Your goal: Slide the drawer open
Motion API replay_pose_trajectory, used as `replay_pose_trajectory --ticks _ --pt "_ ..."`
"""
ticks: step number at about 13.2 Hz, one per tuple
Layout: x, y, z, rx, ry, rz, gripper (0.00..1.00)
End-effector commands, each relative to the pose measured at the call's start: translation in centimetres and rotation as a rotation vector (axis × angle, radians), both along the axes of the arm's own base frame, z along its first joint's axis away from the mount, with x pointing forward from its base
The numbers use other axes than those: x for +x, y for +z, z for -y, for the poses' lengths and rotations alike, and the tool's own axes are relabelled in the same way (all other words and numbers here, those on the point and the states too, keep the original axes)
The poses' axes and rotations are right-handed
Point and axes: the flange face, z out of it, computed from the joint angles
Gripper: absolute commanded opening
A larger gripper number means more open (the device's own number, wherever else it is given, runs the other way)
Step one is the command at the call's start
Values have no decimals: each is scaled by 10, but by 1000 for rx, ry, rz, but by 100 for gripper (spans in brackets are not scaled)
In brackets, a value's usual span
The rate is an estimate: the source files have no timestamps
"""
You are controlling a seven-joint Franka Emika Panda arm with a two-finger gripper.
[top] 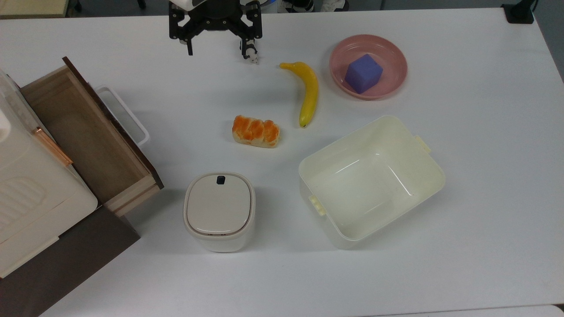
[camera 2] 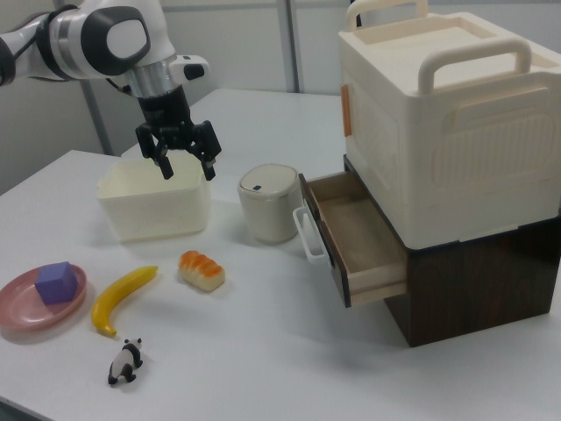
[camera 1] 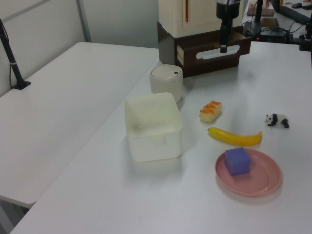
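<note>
Drawer (camera 2: 355, 239) pulled out; gripper (camera 2: 187, 162) open, raised.

top view looks straight down; left and right views face each other across the table (top: 484, 176), sharing it.

The arm (camera 2: 96, 35) is glossy white, built of rounded, bulbous shells with dark grey joint caps set into them. A silvery metal ring sits at the wrist, above a small white block bearing a dark oval mark. Below hangs the pincer (camera 2: 187, 163), all matte black, an angular linkage frame ending in two slim black fingers (top: 189, 46) with narrow tips.
</note>
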Motion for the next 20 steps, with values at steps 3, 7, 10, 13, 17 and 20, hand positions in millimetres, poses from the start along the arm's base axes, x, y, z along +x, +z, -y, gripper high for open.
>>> replay_pose_trajectory --ticks 3,7,10,13,17,20 --pt "-5 9 7 62 -102 0 100" --pt "-6 10 10 65 -107 2 100" --pt "-7 10 6 65 -101 -5 100" --pt "-8 11 1 63 -92 -8 100" --pt "-14 19 0 64 -105 -2 100" --pt "-14 18 -1 63 -194 -1 100"
